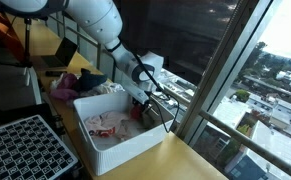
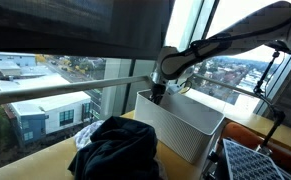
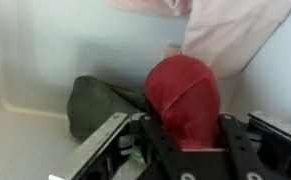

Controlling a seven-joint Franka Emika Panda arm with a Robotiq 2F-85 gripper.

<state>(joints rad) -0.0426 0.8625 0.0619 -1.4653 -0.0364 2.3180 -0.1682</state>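
In the wrist view my gripper (image 3: 183, 135) is closing on a red cloth (image 3: 183, 95) that bulges up between the fingers, inside a white bin (image 3: 25, 60). A dark green cloth (image 3: 95, 105) lies on the bin floor beside it, and a pale pink cloth (image 3: 230, 35) hangs at the top. In both exterior views the gripper (image 1: 140, 103) (image 2: 157, 93) reaches down into the white bin (image 1: 135, 145) (image 2: 185, 130) at its far end. Red and pale clothes (image 1: 110, 125) lie in the bin.
A pile of dark clothes (image 2: 115, 150) (image 1: 75, 85) lies on the wooden table next to the bin. A black and white checkered board lies on the other side. Large windows with a rail (image 2: 55, 92) run close behind the bin.
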